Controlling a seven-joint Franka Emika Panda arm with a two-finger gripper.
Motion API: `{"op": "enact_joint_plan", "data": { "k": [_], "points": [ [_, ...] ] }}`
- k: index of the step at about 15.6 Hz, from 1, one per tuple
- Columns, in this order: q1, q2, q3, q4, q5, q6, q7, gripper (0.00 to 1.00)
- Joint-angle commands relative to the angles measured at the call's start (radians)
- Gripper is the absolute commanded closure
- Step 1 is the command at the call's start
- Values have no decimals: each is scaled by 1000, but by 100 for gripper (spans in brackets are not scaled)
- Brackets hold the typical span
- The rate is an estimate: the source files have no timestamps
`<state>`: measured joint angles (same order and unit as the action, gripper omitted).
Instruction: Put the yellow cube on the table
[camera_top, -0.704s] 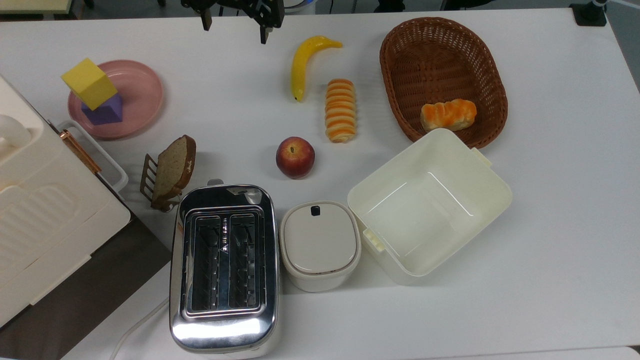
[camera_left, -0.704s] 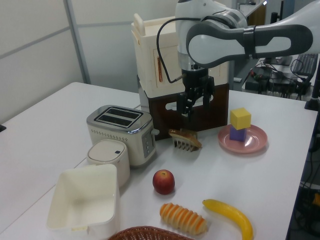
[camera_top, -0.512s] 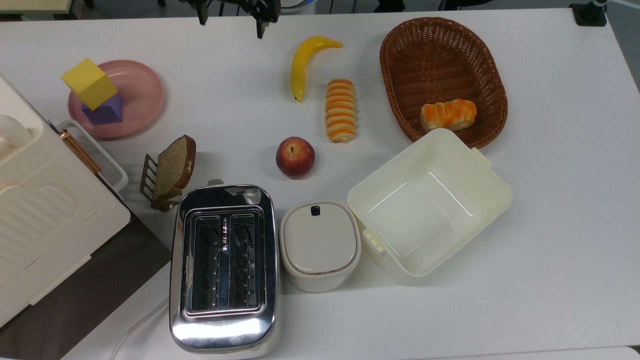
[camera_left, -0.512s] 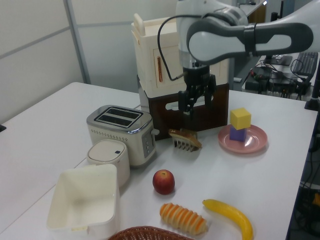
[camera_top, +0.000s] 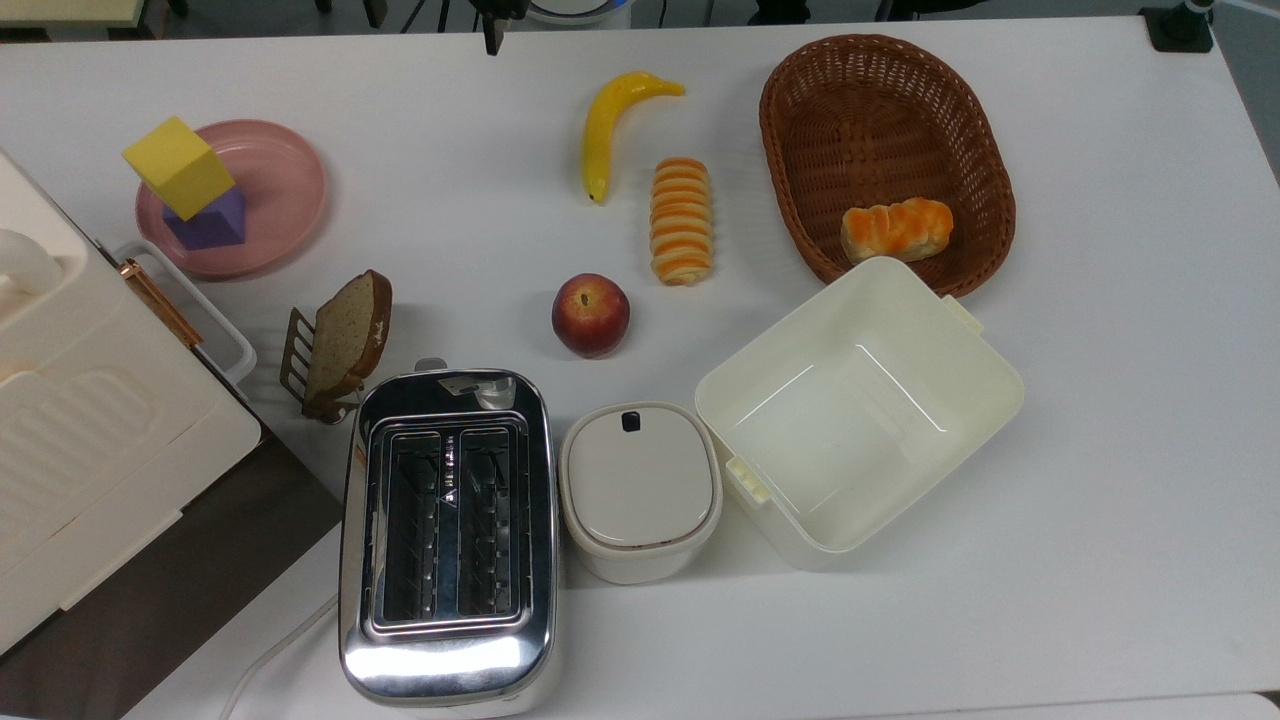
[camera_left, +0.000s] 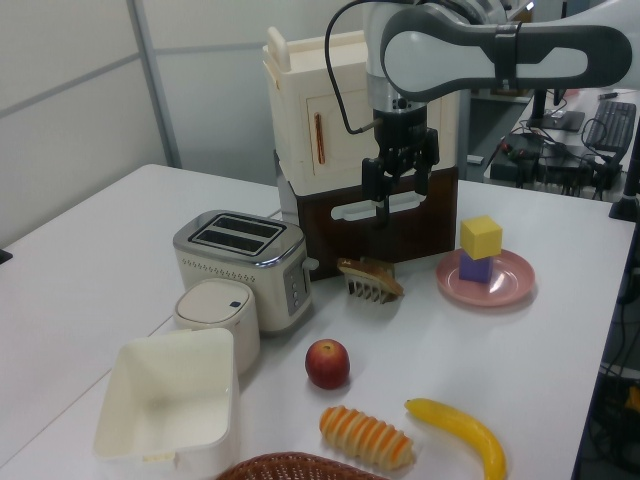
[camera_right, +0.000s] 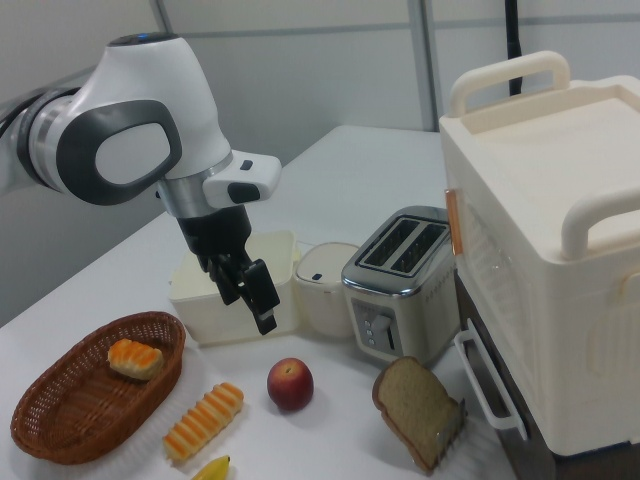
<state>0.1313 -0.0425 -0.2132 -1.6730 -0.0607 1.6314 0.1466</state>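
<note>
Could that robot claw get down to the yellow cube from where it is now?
Probably yes. The yellow cube sits on a purple cube on the plate, top and sides uncovered. The gripper hangs open above the table with nothing between them.

Lab: robot arm (camera_left: 480, 55), partition walls (camera_left: 70, 100)

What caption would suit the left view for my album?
Robot gripper open above a table, yellow cube stacked on purple cube.
</note>
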Motion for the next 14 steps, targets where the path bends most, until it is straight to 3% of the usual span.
{"op": "enact_joint_plan", "data": {
  "k": [1, 8, 13, 14],
  "points": [
    [-38, 0, -2, 19, 76, -77, -166, 0],
    [-50, 1, 20, -37, 79, -56, -119, 0],
    [-73, -134, 80, -282, 70, 131, -78, 0],
    [-87, -146, 80, -293, 70, 131, -82, 0]
  ]
}}
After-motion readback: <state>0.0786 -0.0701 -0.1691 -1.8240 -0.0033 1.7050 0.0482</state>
